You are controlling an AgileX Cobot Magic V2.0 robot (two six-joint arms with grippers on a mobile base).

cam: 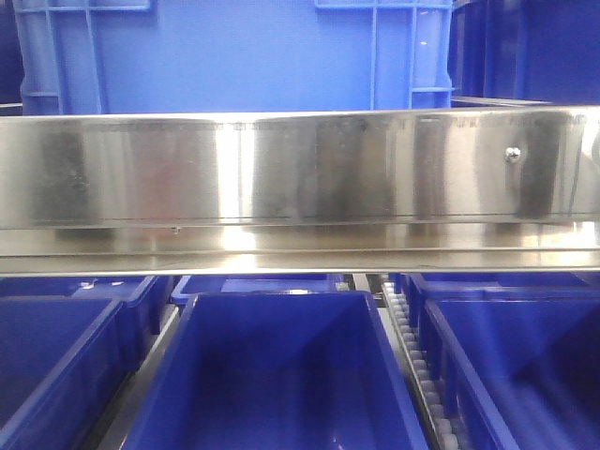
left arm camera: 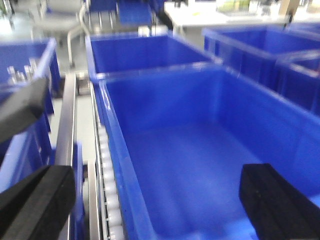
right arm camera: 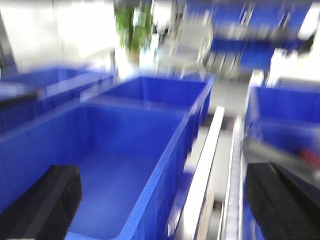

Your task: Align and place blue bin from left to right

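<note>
Roller track (left arm camera: 103, 170) beside blue bin (left arm camera: 200, 165); bin wall between spread left jaws.

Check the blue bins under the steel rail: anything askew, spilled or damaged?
Nothing stands out. The centre bin sits upright and empty, roughly parallel to the left bin and the right bin; no spill or crack shows. The right wrist view is too blurred to judge fine damage.
</note>
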